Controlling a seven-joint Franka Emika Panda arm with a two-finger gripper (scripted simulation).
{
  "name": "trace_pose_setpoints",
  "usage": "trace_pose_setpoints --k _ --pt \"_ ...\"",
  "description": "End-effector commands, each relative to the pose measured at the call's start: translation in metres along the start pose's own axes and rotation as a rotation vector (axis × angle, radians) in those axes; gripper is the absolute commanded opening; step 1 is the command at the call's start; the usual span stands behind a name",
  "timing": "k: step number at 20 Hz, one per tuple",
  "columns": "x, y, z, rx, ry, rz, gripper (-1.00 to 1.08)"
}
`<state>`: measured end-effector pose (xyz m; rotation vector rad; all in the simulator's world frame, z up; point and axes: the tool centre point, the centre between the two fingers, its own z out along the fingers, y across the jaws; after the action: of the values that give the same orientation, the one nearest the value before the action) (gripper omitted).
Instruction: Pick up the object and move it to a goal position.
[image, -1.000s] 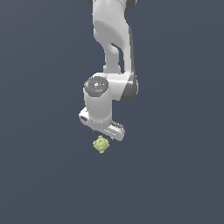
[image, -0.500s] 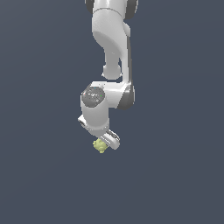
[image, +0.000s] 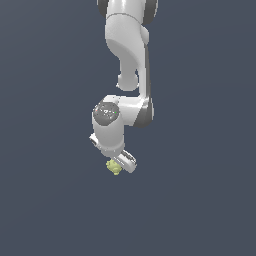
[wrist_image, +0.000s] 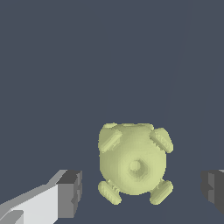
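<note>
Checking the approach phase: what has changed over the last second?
The pincer came down and tilted until it reached the knobbly ball; the wrist view shows the ball between the open fingers, with gaps on both sides, not gripped. The ball stayed where it was.

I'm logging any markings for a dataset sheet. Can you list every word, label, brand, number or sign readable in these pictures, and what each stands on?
None: no readable text in either view.
The knobbly ball is plain pale yellow-green, with bumps only.
The pincer has plain white and dark grey fingers, with no label.
The arm has bare white shells; the dark round cap on its wrist shows no legible mark.
The background is uniform dark grey-blue.
</note>
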<state>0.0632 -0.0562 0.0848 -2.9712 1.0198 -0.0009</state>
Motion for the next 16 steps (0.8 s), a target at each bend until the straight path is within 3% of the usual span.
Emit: trace_pose_setpoints --k 1,7,13,14,16 --pt "0.0 0.0 0.009 -0.001 -0.001 0.001 1.0" --pt "-0.001 0.001 0.039 0.0 -0.001 0.004 1.0" --pt "0.0 0.0 0.045 0.0 -0.001 0.005 1.0" --pt "0.0 0.0 0.045 0.0 -0.001 0.005 -1.0" --pt "0.0 0.0 0.045 0.0 -0.001 0.005 -1.0"
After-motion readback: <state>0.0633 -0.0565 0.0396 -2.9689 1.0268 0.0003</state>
